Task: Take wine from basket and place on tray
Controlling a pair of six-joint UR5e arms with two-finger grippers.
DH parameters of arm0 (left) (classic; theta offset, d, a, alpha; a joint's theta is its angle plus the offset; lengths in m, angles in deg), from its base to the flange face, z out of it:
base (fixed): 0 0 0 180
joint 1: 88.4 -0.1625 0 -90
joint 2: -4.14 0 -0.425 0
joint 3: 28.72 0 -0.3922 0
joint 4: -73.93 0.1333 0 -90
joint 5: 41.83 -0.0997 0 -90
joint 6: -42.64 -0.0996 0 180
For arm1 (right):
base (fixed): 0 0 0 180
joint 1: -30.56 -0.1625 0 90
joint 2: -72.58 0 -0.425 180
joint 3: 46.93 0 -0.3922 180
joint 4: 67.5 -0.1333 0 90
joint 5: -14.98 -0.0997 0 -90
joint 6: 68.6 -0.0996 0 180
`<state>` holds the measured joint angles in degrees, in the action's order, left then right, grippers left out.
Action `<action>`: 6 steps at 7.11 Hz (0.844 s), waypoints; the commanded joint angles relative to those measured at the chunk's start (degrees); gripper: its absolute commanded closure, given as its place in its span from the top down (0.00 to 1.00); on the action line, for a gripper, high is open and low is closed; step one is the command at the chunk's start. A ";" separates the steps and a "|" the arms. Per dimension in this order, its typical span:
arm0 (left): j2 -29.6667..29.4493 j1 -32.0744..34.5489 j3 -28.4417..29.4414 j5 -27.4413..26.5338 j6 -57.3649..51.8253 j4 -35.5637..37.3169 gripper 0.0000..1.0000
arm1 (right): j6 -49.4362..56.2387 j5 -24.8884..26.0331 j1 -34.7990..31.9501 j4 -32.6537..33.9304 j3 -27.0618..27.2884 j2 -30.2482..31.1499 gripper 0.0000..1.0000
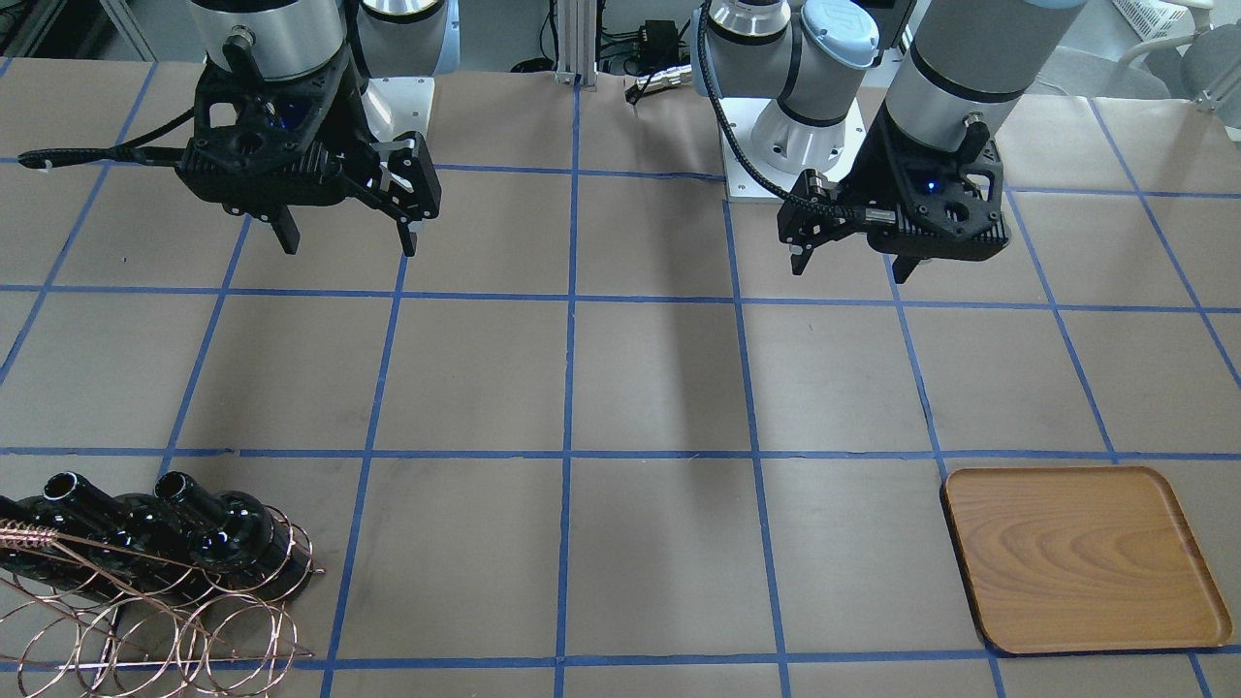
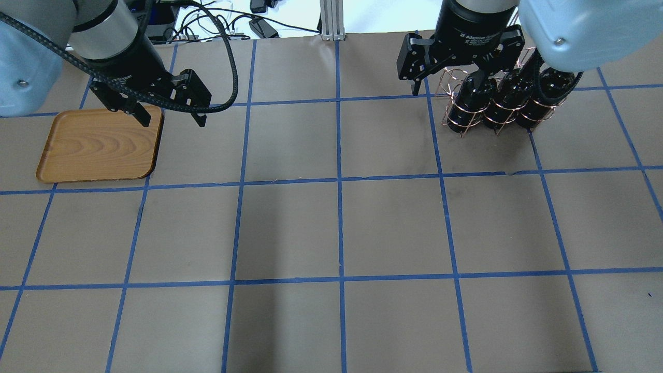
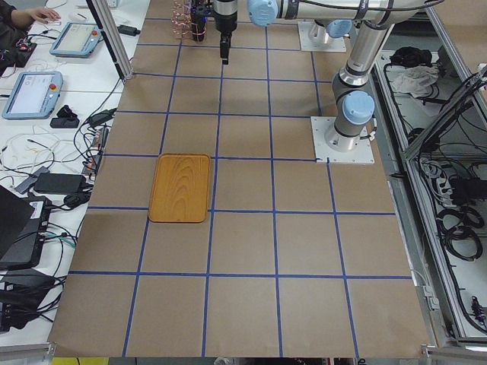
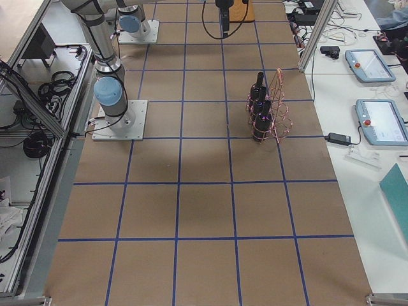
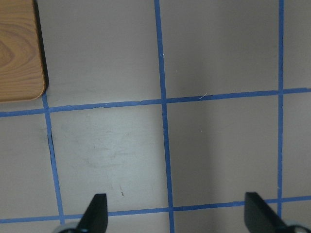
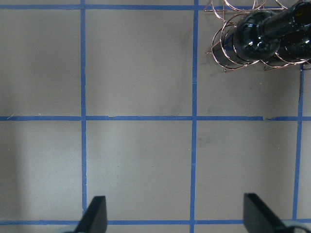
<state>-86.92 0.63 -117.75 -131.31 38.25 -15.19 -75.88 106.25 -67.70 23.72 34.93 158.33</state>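
It's a robotics lab: brown paper covers the table (image 3: 243, 251), gridded with blue tape (image 3: 273, 211). Teach pendants (image 3: 32, 93) lie on the white bench at nine o'clock, and cables (image 3: 456, 220) are heaped at three.

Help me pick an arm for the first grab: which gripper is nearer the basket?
Right. The right gripper hangs open close to the basket, on the robot's side of it; the left gripper is far off at the other end, beside the tray.
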 commanded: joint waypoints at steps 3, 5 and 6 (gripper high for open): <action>0.00 0.09 0.00 0.00 0.00 0.00 1.00 | 1.64 -2.22 11.19 1.77 -0.92 -3.04 1.00; -0.09 0.09 0.00 0.09 0.00 0.09 1.00 | 12.50 -1.63 17.89 4.30 -3.45 -7.59 1.00; -0.09 0.09 0.00 0.00 0.00 0.44 1.00 | 17.42 -1.54 19.49 7.28 -3.73 -9.27 1.00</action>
<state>-86.97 0.71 -117.75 -131.27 38.25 -15.04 -64.44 104.54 -50.93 28.15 31.98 151.35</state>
